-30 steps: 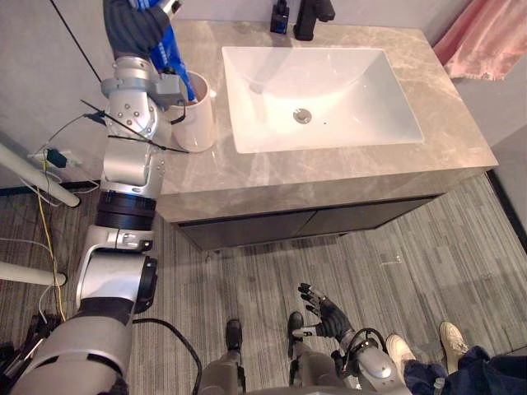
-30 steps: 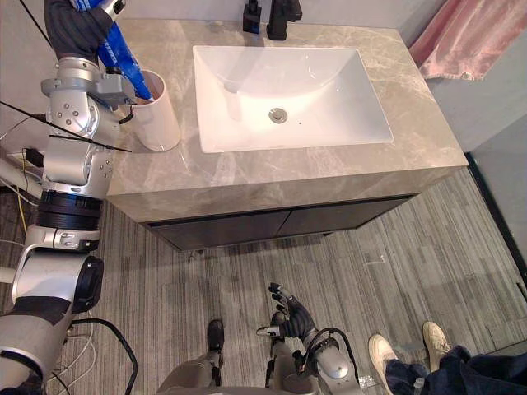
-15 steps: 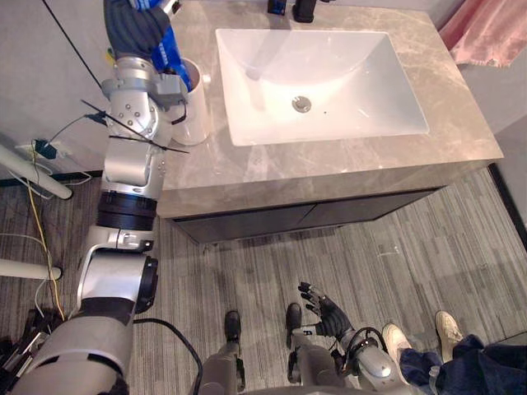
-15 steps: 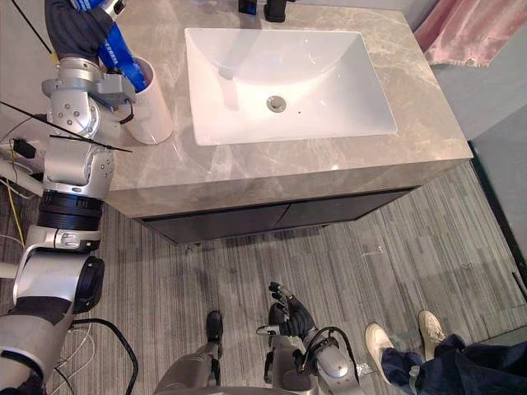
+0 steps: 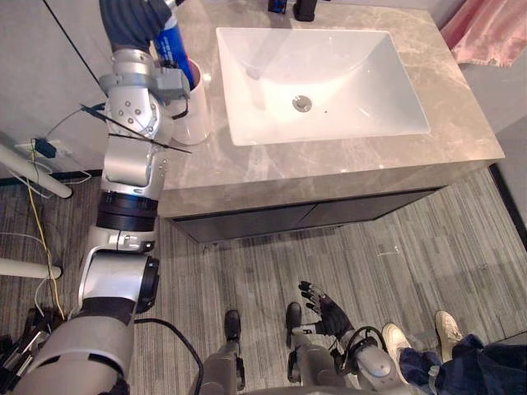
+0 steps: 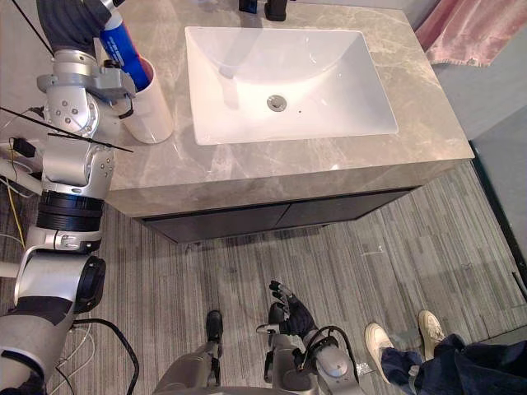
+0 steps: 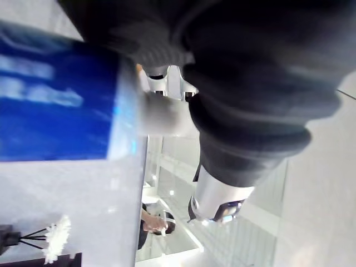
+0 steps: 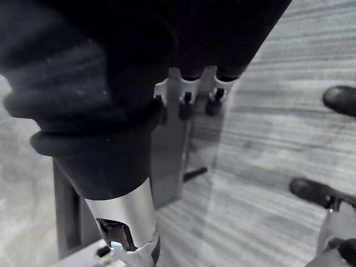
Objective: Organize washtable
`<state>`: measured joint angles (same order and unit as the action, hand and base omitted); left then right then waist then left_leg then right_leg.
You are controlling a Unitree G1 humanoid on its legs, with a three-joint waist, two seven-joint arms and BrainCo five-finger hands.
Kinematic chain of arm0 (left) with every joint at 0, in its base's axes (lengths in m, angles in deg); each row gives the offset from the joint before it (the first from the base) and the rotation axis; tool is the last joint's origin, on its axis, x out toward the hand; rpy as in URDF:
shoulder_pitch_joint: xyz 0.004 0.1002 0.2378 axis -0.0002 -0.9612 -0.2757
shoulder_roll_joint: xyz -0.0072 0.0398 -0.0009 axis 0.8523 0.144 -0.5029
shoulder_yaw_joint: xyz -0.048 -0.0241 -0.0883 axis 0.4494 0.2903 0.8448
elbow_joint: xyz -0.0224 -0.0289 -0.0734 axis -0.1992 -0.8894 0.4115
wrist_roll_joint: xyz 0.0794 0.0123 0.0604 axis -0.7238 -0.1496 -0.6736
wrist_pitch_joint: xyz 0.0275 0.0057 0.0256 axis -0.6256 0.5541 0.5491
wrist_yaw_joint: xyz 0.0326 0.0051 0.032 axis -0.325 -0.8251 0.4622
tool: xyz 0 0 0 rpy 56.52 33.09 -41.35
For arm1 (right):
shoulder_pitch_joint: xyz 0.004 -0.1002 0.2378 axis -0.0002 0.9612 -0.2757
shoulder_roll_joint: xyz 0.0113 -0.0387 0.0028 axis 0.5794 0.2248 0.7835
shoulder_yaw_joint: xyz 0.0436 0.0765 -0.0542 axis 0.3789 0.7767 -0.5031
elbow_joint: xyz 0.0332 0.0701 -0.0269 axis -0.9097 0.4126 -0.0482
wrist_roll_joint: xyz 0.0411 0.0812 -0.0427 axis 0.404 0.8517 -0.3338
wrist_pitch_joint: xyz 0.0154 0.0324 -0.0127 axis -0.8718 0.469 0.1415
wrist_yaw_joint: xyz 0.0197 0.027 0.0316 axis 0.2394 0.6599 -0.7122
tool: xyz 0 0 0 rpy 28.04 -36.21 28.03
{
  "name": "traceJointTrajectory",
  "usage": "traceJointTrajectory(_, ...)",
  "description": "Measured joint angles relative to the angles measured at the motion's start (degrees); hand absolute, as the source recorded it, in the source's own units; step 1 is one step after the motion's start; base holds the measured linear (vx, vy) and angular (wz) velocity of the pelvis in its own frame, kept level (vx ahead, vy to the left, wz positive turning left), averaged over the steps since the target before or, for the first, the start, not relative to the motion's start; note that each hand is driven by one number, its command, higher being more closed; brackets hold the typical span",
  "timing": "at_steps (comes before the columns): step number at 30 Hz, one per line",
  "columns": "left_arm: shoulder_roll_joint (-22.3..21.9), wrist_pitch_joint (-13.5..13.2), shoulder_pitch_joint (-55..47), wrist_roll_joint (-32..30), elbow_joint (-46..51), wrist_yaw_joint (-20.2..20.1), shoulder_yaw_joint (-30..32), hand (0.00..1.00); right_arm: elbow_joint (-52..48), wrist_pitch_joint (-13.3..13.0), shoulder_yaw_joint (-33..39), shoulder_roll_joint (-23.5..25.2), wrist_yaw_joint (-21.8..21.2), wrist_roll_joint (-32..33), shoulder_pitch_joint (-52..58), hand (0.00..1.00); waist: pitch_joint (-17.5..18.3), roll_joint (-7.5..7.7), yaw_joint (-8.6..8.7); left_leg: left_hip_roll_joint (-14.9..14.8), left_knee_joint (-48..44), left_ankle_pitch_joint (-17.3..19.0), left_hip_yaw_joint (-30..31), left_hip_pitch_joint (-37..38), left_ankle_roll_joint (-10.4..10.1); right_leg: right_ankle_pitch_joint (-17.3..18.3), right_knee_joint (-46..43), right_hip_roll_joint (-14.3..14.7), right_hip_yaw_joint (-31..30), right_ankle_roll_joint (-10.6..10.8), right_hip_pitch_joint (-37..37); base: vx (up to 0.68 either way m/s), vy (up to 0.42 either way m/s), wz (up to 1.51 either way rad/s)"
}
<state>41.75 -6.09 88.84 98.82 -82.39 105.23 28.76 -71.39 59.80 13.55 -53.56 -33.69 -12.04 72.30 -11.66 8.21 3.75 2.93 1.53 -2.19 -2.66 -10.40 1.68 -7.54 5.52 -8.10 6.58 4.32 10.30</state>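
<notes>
One blue tube (image 5: 173, 48): slanted over the white cup (image 5: 196, 115) at the left end of the bench (image 5: 370, 160), its lower tip at the cup's mouth
Left hand (image 5: 132, 18): opening round the tube's upper end, high above the cup
Risk of a tip-over: the cup looks tall and light; a sideways push from the slanted tube against its rim could topple it or slide it toward the bench's end
Risk of a miss: let go too soon, the tube may lever out over the rim and drop to the floor (image 5: 370, 263)
Right hand (image 5: 328, 315): low near the floor, fingers spread, holding nothing
Sink (image 5: 346, 74): white, just beside the cup, only its drain (image 5: 302, 103) showing
Faucet (image 5: 306, 8): dark, at the back edge, a small dark bottle (image 5: 278, 6) beside it, both well apart from the cup
Pink towel (image 5: 490, 29): past the bench's right end
Shoes (image 5: 449, 327): a person's, on the floor to the robot's right
In the way: nothing between tube and cup
</notes>
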Motion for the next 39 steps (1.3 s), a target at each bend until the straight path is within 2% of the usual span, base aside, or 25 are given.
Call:
traceJointTrajectory(3,-0.07,-0.68,0.08,-0.32,3.41,0.61,0.00,0.00,0.26,0.00,-0.03,0.02,0.00,-0.01,-0.11,0.00,0.01,-0.02,-0.03,0.05,-0.01,-0.01,0.20,0.02,0.01,0.00,0.00,0.01,0.52,0.00,-0.12,0.00,0.000,0.02)
traceJointTrajectory(4,-0.11,-1.16,0.24,-0.35,4.71,0.95,0.00,1.00,0.34,0.00,-0.03,0.02,0.00,-0.02,-0.12,0.00,0.02,-0.04,-0.09,0.08,-0.01,-0.02,0.28,0.02,0.01,0.00,0.00,0.03,0.63,0.00,-0.17,0.00,0.000,0.04)
traceJointTrajectory(10,-0.14,-2.03,0.63,-0.37,10.66,1.13,-0.01,1.00,1.80,0.00,-0.07,0.04,-0.06,-0.13,-0.59,0.00,0.18,-0.36,-1.15,0.17,-0.21,-0.02,0.75,0.58,0.01,0.01,0.00,0.11,1.14,-0.02,-0.99,0.01,-0.002,0.03)
traceJointTrajectory(13,0.53,-4.02,0.26,-0.17,15.57,0.81,0.21,1.00,2.40,0.01,-0.13,0.06,-0.11,-0.15,-1.07,0.00,0.20,-0.52,-2.01,0.19,-0.38,-0.03,0.92,0.58,0.01,0.02,0.00,0.11,1.27,-0.02,-1.14,0.00,0.000,0.00)
traceJointTrajectory(15,0.67,-5.25,-1.93,0.34,19.30,0.18,1.22,1.00,2.44,0.01,-0.03,0.05,-0.11,-0.15,-1.33,0.00,0.56,-1.06,-2.29,0.22,-0.42,-0.03,0.96,0.58,0.01,0.02,0.00,0.11,1.30,-0.02,-1.19,0.00,0.000,0.00)
traceJointTrajectory(17,0.67,-6.18,-10.28,1.59,24.91,-2.01,3.31,1.00,2.56,0.02,0.52,0.03,-0.11,-0.21,-1.30,0.00,1.63,-2.94,-2.60,0.33,-0.39,-0.06,1.09,0.73,0.06,0.14,-0.27,0.08,1.77,-0.17,-1.30,0.02,0.002,0.04)
traceJointTrajectory(18,0.63,-6.18,-12.92,1.92,26.22,-2.67,3.59,1.00,2.58,0.02,0.63,0.03,-0.11,-0.21,-1.30,0.00,1.90,-3.43,-2.75,0.35,-0.36,-0.06,1.11,0.84,0.06,0.18,-0.29,0.06,1.99,-0.24,-1.41,0.03,0.001,0.07)
traceJointTrajectory(20,-0.25,-6.05,-24.38,2.77,30.68,-5.91,3.86,1.00,2.79,0.02,0.77,0.09,-0.17,-0.44,-1.30,0.00,2.74,-4.82,-3.23,0.35,-0.09,-0.06,1.56,1.62,0.05,0.57,-0.33,0.04,2.87,-0.38,-2.33,0.03,-0.003,0.10)
traceJointTrajectory(23,-2.79,-5.44,-35.97,2.79,33.86,-10.20,3.82,1.00,3.80,0.01,1.01,0.13,-0.22,-0.84,-1.20,0.00,3.32,-5.17,-4.13,0.25,0.70,-0.08,2.02,2.47,0.01,1.34,-0.72,0.11,3.49,-0.49,-2.81,0.00,-0.006,0.08)
traceJointTrajectory(28,-6.68,-3.63,-48.56,5.15,35.45,-14.94,1.23,1.00,4.28,0.03,2.20,0.17,-0.29,-1.95,-0.20,0.00,3.77,-5.02,-4.57,0.18,1.62,-0.70,2.47,2.66,-0.14,1.82,-1.48,0.07,4.35,-0.72,-2.63,0.00,0.005,0.09)
traceJointTrajectory(33,-8.57,-1.15,-53.38,5.05,35.40,-18.12,-0.79,1.00,4.26,0.03,2.87,0.21,-0.32,-1.94,-0.05,0.00,4.35,-4.91,-4.52,0.21,1.65,-0.69,2.38,2.67,-0.14,1.62,-1.49,0.01,4.31,-0.41,-2.60,0.00,0.000,0.00)
traceJointTrajectory(39,-8.56,0.05,-53.82,3.91,34.02,-20.43,-3.52,1.00,4.04,0.03,3.18,0.00,-1.32,-1.93,0.33,0.00,4.49,-4.81,-4.41,0.07,1.65,-0.68,2.09,2.27,-0.14,1.57,-1.49,0.13,3.98,-0.35,-1.99,0.00,-0.001,-0.02)
